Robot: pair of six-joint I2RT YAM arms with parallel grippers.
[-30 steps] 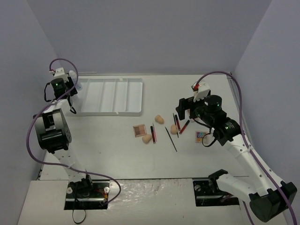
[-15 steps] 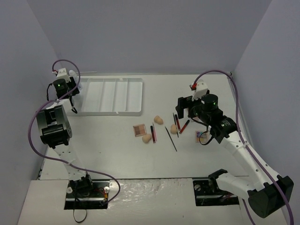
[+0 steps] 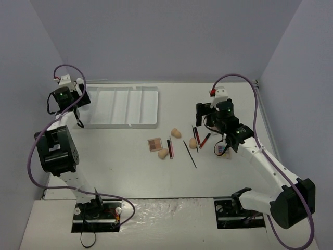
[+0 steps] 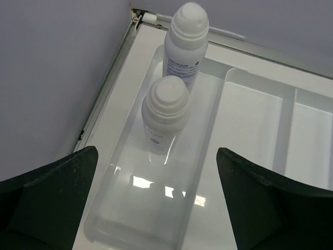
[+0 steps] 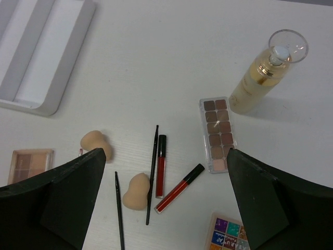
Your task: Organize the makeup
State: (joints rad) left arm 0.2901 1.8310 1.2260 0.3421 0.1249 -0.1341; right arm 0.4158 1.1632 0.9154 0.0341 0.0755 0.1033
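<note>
Left wrist view: the left gripper (image 4: 156, 172) is spread wide with nothing in it, above two white bottles (image 4: 165, 112) standing upright in the leftmost compartment of the tray (image 4: 260, 114). The right gripper (image 5: 165, 156) is also wide open and empty over the table, where sponges (image 5: 136, 191), pencils (image 5: 161, 166), palettes (image 5: 217, 134) and a standing tan-filled tube (image 5: 265, 73) sit right of the tray.
</note>
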